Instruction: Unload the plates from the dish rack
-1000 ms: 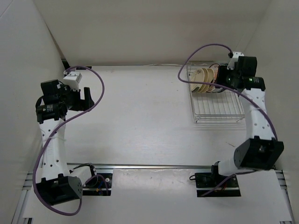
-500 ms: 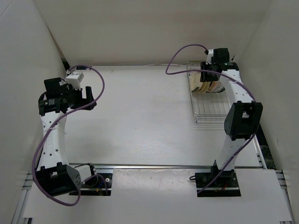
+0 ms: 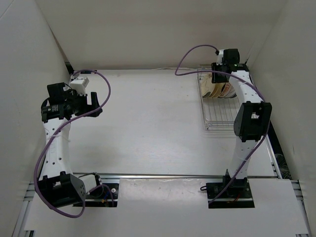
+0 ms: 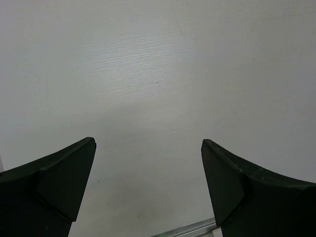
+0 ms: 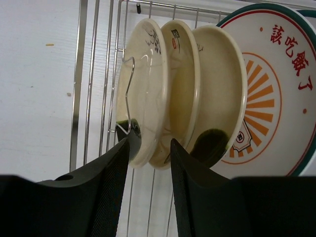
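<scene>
— Where did we find the plates [image 5: 217, 89]?
— On edge in the dish rack [image 3: 224, 116], at the far right of the desk [image 3: 148, 118]. Our right jaws stood narrow astride the front cream plate [image 5: 145, 94] at its rim. Whether they pinched it, we couldn't tell. Our left jaws gaped, empty.
— How would it handle?
— We judged it stiff, glossy and breakable, so best gripped at the rim.
</scene>
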